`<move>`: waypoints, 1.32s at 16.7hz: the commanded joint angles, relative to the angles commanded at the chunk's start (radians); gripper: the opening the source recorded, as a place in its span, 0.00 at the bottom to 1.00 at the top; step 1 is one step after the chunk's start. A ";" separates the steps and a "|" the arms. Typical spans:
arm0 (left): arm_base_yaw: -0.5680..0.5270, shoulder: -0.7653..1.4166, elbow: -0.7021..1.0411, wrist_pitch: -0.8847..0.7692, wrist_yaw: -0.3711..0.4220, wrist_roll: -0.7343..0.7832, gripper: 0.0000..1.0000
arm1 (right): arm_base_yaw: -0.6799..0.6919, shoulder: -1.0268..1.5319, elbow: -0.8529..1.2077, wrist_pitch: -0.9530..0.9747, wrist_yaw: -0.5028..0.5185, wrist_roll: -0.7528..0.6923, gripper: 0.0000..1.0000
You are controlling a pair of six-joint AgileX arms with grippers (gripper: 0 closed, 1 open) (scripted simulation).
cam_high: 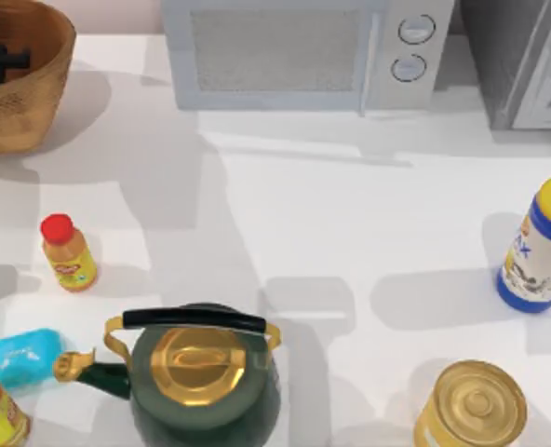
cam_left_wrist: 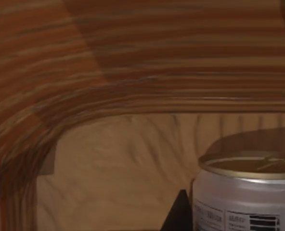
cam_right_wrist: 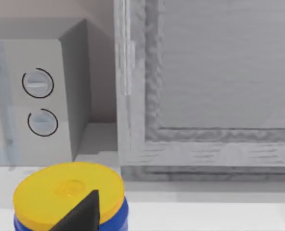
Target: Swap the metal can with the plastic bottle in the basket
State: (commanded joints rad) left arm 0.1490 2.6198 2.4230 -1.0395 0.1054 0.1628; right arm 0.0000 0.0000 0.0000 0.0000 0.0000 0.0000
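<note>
Kitchen: microwave, kettle, white counter.

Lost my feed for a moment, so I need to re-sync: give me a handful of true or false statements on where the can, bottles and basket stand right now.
1. The round woven wicker basket sits at the table's far left corner. True.
2. A silver metal can stands upright inside the basket. True.
3. The small red-capped plastic bottle lies inside the basket. False: it stands on the white table, nearer than the basket.
4. The dark green kettle with gold lid is on the table's right side. False: it is left of centre at the near edge.
5. The yellow-lidded blue-and-white container stands by the right edge. True.
</note>
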 joint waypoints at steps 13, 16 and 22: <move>-0.054 -1.009 -0.932 0.386 -0.042 -0.061 0.00 | 0.000 0.000 0.000 0.000 0.000 0.000 1.00; -0.075 -1.422 -1.270 0.546 -0.056 -0.080 0.00 | 0.000 0.000 0.000 0.000 0.000 0.000 1.00; -0.115 -2.148 -1.947 0.839 -0.083 -0.122 0.00 | 0.000 0.000 0.000 0.000 0.000 0.000 1.00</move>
State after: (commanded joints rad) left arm 0.0336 0.4715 0.4755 -0.2009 0.0221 0.0411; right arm 0.0000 0.0000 0.0000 0.0000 0.0000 0.0000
